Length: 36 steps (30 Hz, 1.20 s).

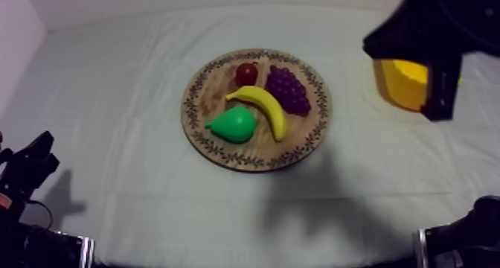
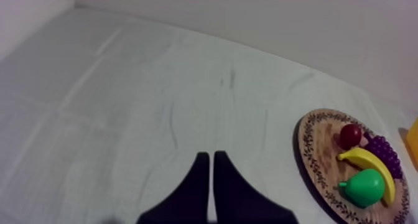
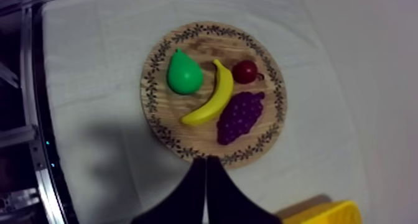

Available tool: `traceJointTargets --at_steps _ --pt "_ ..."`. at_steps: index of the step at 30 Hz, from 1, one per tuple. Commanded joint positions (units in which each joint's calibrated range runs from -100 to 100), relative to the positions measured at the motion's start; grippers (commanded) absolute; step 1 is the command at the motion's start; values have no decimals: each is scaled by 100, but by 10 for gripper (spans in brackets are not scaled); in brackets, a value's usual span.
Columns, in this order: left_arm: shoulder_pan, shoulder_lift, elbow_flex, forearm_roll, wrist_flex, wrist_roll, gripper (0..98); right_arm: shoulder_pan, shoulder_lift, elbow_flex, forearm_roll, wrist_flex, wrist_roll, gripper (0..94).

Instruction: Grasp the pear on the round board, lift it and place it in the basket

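The pear [image 1: 235, 125] untouched, both grippers empty.
Top view: pear at the board's [image 1: 257, 164] 8 o'clock; basket [image 1: 405, 81] at 3 o'clock under my right arm [image 1: 439, 33], so that arm likely picks. Left wrist view: left gripper [image 2: 208, 177] pinched together, parked clear. Right wrist view: right gripper [image 3: 206, 177] likewise together, poised by the board's rim.

Just ahead of your black right gripper [image 3: 205, 161] you see a tan wooden board [image 3: 163, 114] rimmed with dark leaf-sprigs, bearing a green pear [image 3: 184, 74], yellow banana [image 3: 211, 96], purple grapes [image 3: 239, 117] and small red fruit [image 3: 245, 71]. Beside that gripper, the basket [image 3: 323, 213] is yellow; the cloth [image 3: 93, 65] grey-white.
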<state>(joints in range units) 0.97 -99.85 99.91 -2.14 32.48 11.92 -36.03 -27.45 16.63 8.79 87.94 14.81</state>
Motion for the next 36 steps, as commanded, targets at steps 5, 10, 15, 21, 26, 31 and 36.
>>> traceJointTargets --at_steps 5,10,15,21,26,31,36 --pt "1 2 -2 1 2 2 1 -13 1828 -2328 -154 811 412 9" --pt "1 2 -2 1 2 2 1 -73 2666 -3039 -101 978 419 21" --pt "1 2 -2 1 2 0 1 -156 3272 -3353 25 1016 423 60" --pt "1 2 -2 1 2 -3 1 -170 3610 -3406 139 1027 490 237" --pt "1 2 -2 1 2 -3 1 -126 3743 -3427 211 1028 506 437" --pt "1 2 -2 1 2 -3 1 -143 3900 -3399 276 1016 477 548" --pt "1 2 -2 1 2 -3 1 -194 4220 -3154 235 905 405 600"
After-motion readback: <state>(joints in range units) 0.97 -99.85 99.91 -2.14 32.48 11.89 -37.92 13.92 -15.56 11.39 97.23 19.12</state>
